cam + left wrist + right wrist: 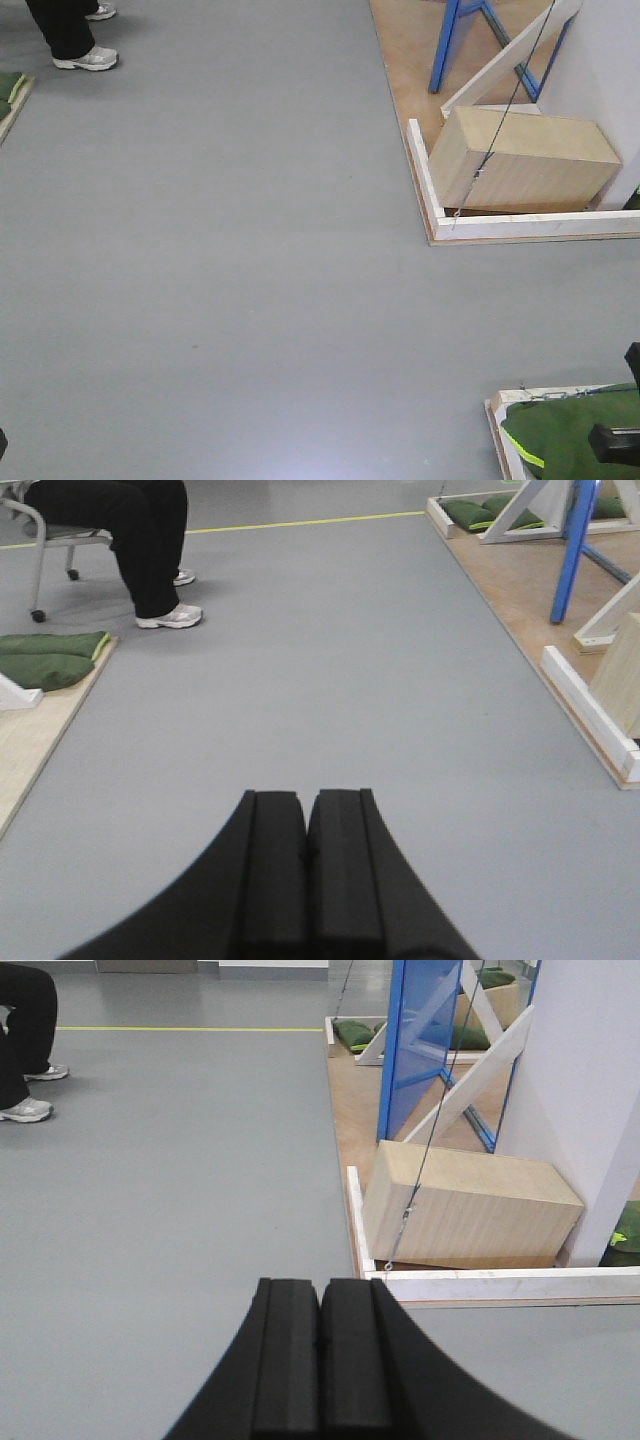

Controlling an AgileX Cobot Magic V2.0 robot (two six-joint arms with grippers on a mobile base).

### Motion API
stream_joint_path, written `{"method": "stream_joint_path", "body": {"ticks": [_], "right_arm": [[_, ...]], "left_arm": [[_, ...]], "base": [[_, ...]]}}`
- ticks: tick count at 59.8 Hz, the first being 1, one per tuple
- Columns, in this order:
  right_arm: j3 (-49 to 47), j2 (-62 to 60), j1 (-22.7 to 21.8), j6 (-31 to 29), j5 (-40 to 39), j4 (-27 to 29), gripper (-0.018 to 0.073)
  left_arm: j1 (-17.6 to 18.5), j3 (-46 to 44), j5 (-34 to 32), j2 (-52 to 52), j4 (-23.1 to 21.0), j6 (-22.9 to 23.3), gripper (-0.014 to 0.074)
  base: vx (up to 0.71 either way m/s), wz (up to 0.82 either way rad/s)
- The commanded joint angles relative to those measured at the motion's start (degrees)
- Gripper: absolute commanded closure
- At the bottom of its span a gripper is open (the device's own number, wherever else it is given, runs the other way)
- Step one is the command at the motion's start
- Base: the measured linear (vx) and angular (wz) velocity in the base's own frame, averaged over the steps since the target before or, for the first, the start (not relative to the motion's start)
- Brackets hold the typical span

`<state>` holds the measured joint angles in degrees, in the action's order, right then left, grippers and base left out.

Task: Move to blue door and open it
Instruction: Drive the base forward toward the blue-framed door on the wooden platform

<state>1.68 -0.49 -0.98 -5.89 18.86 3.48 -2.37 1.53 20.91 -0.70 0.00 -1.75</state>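
Ahead and to the right in the right wrist view, the blue door [420, 1045] stands upright on a low plywood platform [350, 1110]. Its long axis is vertical and its top is cut off by the picture edge. The broad face is turned towards the wall on the right and is seen at a slant, with the near upright edge a darker blue strip. The panel is flat and glossy, with pale shapes showing in its surface.

A white wooden brace [475, 1065] slants across just behind it. A plain white wall [590, 1090] rises at the right. In front of the door lies a long, pale wooden box [470, 1205], tilted with its far edge against the wall. A thin dark cable [420, 1160] runs down across it. A white painted strip [500, 1285] edges the platform and turns a square corner near the box.

The floor [250, 250] is smooth, matt grey, with a yellow line [190, 1028] far off. Green cushions [355, 1032] lie at the back of the platform.

The right gripper [321, 1300] points over the floor towards the box, its black ribbed jaws pressed together with nothing between them. The left gripper [307, 815] also has its jaws together, with only a thin seam showing. It faces bare floor, well apart from the door.

At the far left of that view, a person [140, 530] in black trousers and pale trainers sits on a metal-legged chair [40, 550].
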Motion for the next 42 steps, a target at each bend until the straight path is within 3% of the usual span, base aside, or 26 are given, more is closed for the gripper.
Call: {"method": "stream_joint_path", "body": {"ticks": [1,42], "right_arm": [[1.1,-1.2,1.4,-0.6,-4.4,-0.1,0.0554],[1.1,-1.2,1.9,-0.6,-4.4,-0.1,0.0554]], "left_arm": [[-0.1,0.2,-4.4,-1.0,0.0,0.2,0.0526],[0.0,0.2,-4.5,-1.0,0.0,0.2,0.0526]], "base": [[0.22,-0.17],[0.31,-0.05]]}}
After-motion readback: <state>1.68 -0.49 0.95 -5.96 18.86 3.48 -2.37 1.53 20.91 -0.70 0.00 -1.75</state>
